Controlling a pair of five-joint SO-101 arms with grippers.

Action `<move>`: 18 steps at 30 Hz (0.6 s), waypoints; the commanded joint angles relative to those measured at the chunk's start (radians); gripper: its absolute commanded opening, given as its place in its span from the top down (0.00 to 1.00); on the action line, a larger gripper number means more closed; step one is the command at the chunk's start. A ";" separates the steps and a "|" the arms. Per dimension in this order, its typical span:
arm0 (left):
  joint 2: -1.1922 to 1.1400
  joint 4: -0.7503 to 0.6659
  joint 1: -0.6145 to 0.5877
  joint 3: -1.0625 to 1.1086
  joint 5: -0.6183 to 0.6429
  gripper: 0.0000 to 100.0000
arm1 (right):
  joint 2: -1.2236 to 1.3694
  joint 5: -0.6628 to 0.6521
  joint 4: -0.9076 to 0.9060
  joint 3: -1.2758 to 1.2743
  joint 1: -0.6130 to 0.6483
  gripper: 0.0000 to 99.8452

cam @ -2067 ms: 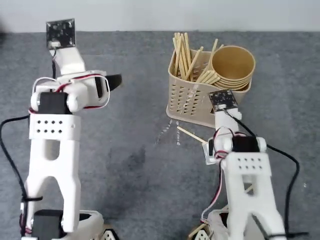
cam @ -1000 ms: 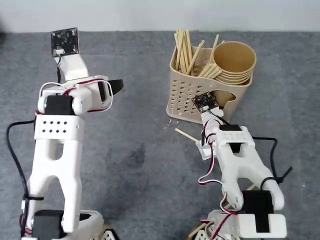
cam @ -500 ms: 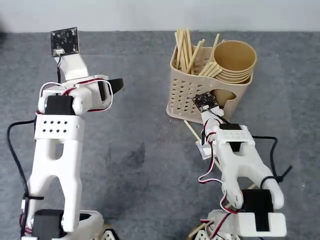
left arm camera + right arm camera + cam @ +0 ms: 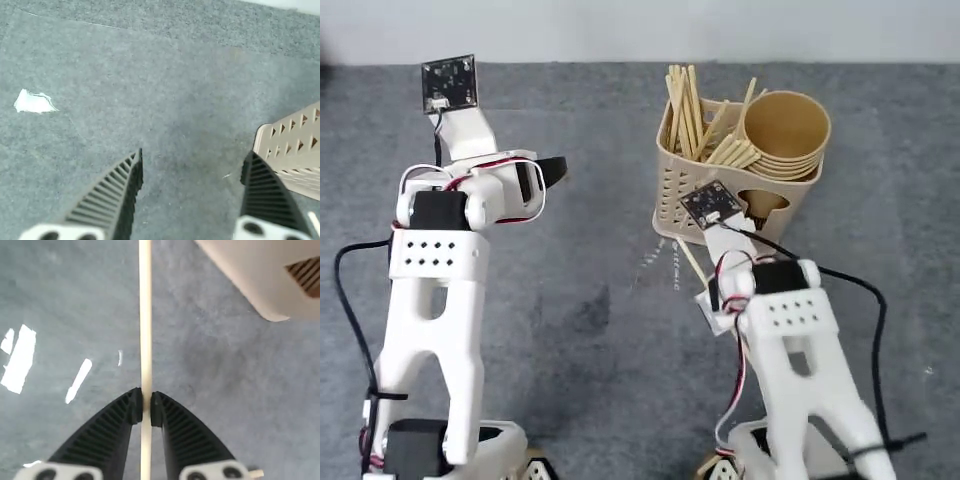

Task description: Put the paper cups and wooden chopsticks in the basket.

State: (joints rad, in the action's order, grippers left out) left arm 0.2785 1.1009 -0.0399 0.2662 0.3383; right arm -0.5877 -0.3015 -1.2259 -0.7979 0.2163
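Observation:
A beige perforated basket [image 4: 705,195] stands at the back right, with stacked paper cups [image 4: 786,128] and several wooden chopsticks [image 4: 688,100] inside. My right gripper [image 4: 145,407] is shut on a single chopstick [image 4: 145,315], which points past the basket's corner [image 4: 260,280]. From above, this chopstick [image 4: 688,262] lies just in front of the basket, under the right arm's wrist camera [image 4: 712,205]. My left gripper [image 4: 192,185] is open and holds nothing, hovering over the grey mat to the left of the basket's edge [image 4: 295,150]. In the high view, the left gripper [image 4: 552,166] sits at mid-left.
White marks [image 4: 655,262] streak the grey mat in front of the basket. A white scrap [image 4: 32,101] lies on the mat near the left arm. A wooden stick end [image 4: 714,462] shows by the right arm's base.
The right arm swung left and its gripper took hold of the loose chopstick, which turned from lying crosswise to pointing at the basket. The left arm shifted slightly at first, then stayed still.

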 commanded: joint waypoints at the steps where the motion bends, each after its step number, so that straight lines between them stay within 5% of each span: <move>1: 0.046 -0.020 0.000 -0.007 0.012 0.70 | -0.143 0.046 -0.051 0.015 0.007 0.99; 13: 0.046 0.092 0.178 -0.007 0.002 0.77 | -0.584 0.204 -0.107 0.017 -0.117 0.99; 18: 0.038 0.147 0.273 -0.005 -0.118 0.77 | -0.768 0.305 -0.094 0.021 -0.134 0.99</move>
State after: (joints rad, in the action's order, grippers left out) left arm 0.2785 1.2206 0.1795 0.2662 0.2816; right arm -1.2536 -0.0514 -1.3257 -0.7979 0.0905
